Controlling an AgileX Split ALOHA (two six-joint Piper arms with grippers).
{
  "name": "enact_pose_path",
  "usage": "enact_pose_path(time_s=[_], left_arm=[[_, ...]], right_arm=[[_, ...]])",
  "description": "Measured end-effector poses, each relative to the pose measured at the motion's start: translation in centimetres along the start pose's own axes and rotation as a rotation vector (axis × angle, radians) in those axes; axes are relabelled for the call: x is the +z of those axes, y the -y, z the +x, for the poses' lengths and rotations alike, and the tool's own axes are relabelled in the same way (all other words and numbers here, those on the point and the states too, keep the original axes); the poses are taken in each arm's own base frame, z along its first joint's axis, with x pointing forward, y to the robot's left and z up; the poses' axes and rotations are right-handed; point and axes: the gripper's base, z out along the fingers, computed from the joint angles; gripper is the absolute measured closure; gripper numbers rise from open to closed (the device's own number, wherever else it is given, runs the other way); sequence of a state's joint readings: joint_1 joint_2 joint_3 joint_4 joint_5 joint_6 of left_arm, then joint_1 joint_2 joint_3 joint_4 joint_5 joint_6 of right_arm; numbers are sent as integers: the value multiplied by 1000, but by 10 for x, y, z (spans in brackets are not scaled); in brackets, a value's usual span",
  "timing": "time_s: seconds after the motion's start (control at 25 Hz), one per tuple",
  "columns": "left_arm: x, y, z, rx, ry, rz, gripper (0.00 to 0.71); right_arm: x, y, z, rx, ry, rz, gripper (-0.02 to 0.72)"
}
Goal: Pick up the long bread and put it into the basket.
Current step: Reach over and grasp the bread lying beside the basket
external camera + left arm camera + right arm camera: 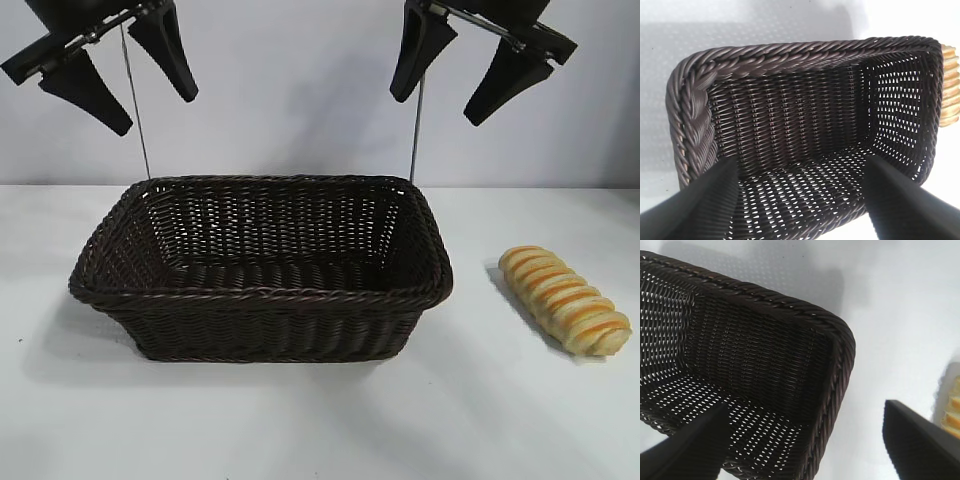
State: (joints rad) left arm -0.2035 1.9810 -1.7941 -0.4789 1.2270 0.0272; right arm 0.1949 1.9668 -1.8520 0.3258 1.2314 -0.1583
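The long bread (566, 299), golden-yellow with orange-brown ridges, lies on the white table to the right of the basket (260, 293), apart from it. The dark brown wicker basket stands empty at the table's middle. High above its back left corner hangs my left gripper (155, 110), open and holding nothing. At the same height over the back right corner is my right gripper (435, 110), also open and empty. From the left wrist, the basket's rim (790, 52) fills the view, with the bread (950, 85) peeking past its far end. The right wrist view shows the basket's corner (840, 335) and a sliver of bread (954, 412).
The white table (300, 430) spreads in front of and around the basket. A pale wall stands behind. Two thin seams in the wall rise behind the basket's back corners.
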Motion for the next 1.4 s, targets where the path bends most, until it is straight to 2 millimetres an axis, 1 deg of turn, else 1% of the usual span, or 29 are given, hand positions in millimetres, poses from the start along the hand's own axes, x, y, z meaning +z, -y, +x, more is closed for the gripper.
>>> enact_pose_path(time_s=[0.12,0.32,0.52,0.6,0.72,0.84,0.92,1.0,1.2,1.4], left_arm=[[0,0,0,0,0,0,199],[0,0,0,1,0,0,199],[0,0,0,1,0,0,199],[0,0,0,1,0,0,199],[0,0,0,1,0,0,199],[0,1,0,-1,0,6,199],[0,1,0,-3,0,13,199],[0,2,0,-5,0,17,199],[0,2,-1,-6,11,20,199],[0,2,-1,-6,11,20,199]], right_arm=[[0,7,1,-20,-12,75,104],[-3,25,3,-29,-38,267,104],[-8,47,7,25,-47,319,104],[-3,59,14,50,-77,330,104],[11,74,31,87,-157,332,104],[23,86,47,117,-225,333,104],[29,92,52,126,-236,340,104],[31,95,55,129,-239,342,104],[35,95,54,134,-225,333,104],[51,101,56,140,-254,326,104]])
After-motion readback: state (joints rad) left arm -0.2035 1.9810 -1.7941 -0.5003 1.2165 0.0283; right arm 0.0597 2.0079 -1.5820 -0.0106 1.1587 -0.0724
